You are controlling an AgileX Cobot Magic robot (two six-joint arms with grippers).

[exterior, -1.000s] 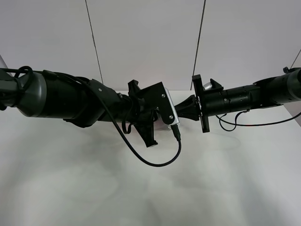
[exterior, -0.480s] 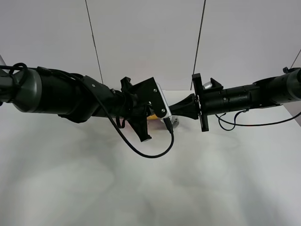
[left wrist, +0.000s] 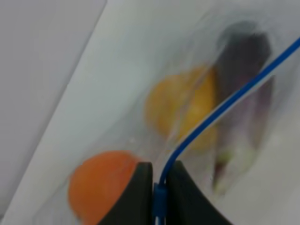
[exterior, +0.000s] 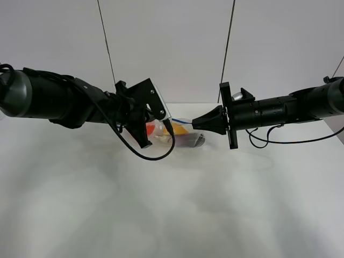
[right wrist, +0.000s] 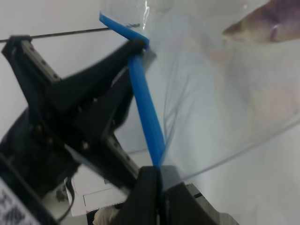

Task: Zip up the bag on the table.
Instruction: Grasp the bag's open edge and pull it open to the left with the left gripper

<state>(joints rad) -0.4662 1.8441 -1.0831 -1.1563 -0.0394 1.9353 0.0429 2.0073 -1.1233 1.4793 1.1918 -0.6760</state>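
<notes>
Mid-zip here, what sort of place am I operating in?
Probably a robot lab test bench, not a kitchen: a plain white table, bare white wall panels behind it, and two cabled black arms working on one clear bag of produce.

Overhead: camera mount (exterior: 146, 97) on the left arm covers left tool (left wrist: 159, 185) tips and half the bag (exterior: 185, 137). Left wrist shot is soft: orange blob (left wrist: 101, 187), yellow blob (left wrist: 180, 105), purple blob (left wrist: 246, 79), no detail. Can't tell if zip strip (right wrist: 146, 112) is sealed.
</notes>
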